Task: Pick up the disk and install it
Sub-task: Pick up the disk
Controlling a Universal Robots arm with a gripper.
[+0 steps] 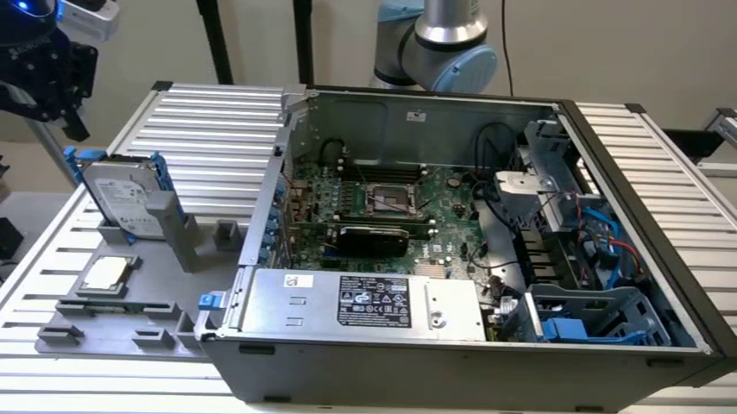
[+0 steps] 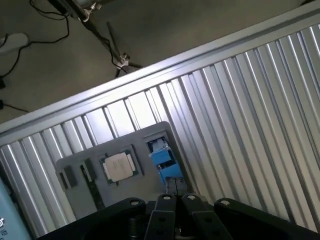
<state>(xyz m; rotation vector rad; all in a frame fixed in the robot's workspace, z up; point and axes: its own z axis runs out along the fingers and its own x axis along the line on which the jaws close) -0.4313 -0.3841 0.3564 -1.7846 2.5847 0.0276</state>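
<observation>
Hovering black tool (image 2: pixel 175 184), pressed together, empty; blue-railed silver-grey metal disk (image 1: pixel 121 194) below, upright in grey holder (image 1: pixel 173 228) for grabbing.

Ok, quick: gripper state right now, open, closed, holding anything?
The black gripper: closed, holding nothing; the silver-grey rectangular metal disk with blue rails stands ungripped in the grey plastic tray.
</observation>
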